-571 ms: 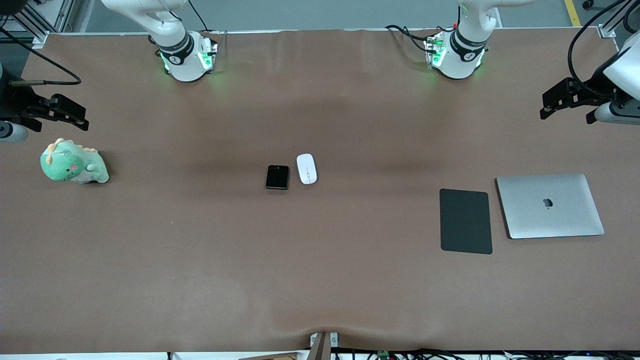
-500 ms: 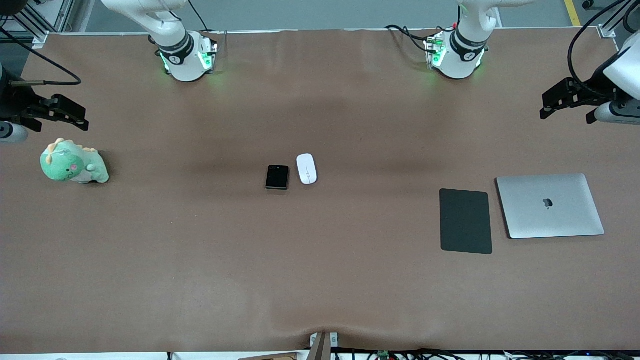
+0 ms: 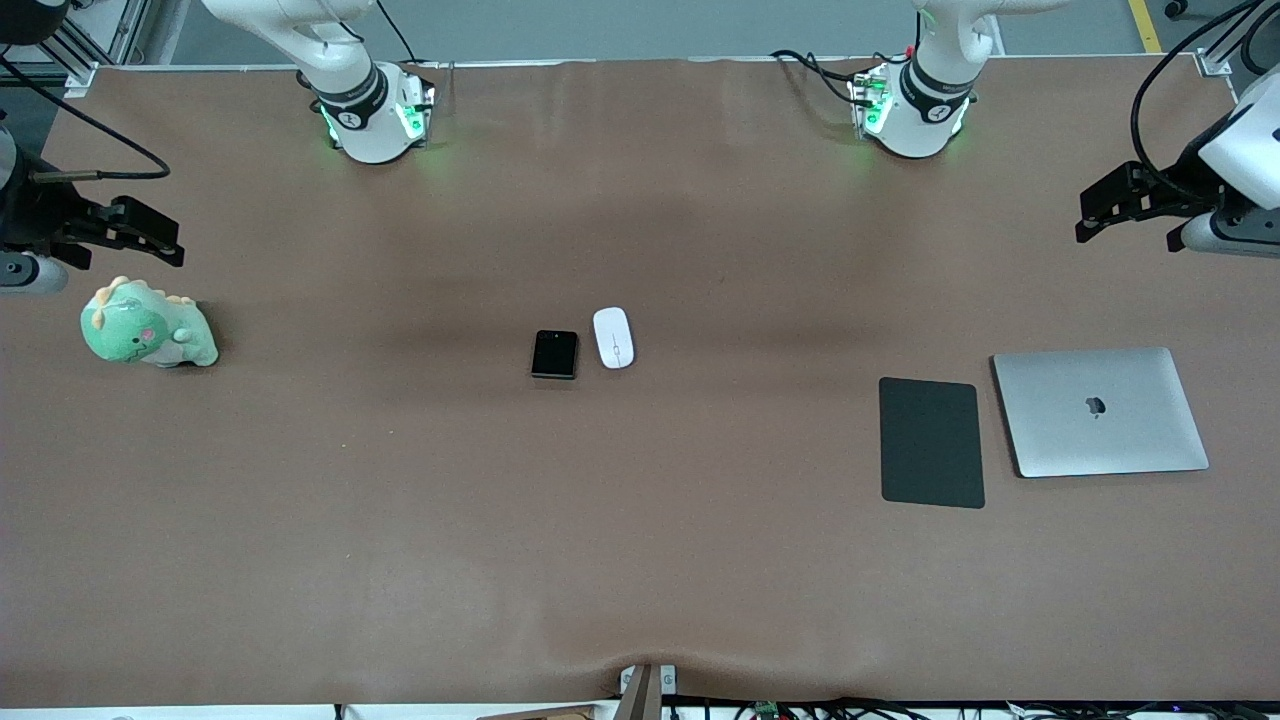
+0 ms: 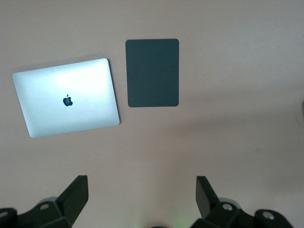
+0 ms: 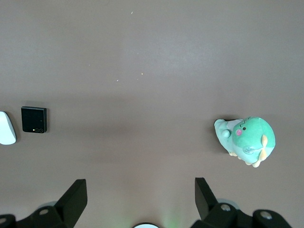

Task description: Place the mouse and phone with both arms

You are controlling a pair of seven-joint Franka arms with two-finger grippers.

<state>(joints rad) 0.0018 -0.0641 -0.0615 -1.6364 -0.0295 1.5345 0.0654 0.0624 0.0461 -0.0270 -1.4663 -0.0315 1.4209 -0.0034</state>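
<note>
Brown table (image 3: 640,560): phone (image 3: 554,354) touching-close beside mouse (image 3: 613,337), both thin, slick, rigid, so each probably wants a pinch across its long edges; left gripper (image 3: 1130,205) over the table's left-arm end and right gripper (image 3: 120,232) high over the plush's end, both spread, empty.

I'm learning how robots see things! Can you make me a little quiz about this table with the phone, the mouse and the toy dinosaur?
1. True or false: the mouse lies on the dark pad.
2. Which thing lies beside the phone? A) the mouse B) the laptop C) the toy dinosaur
3. Fill in: both robot hands, the left hand and the right hand, are ____ and hold nothing.

Key
1. False: it lies on the bare table, mid-table, apart from the pad.
2. A
3. open
</note>
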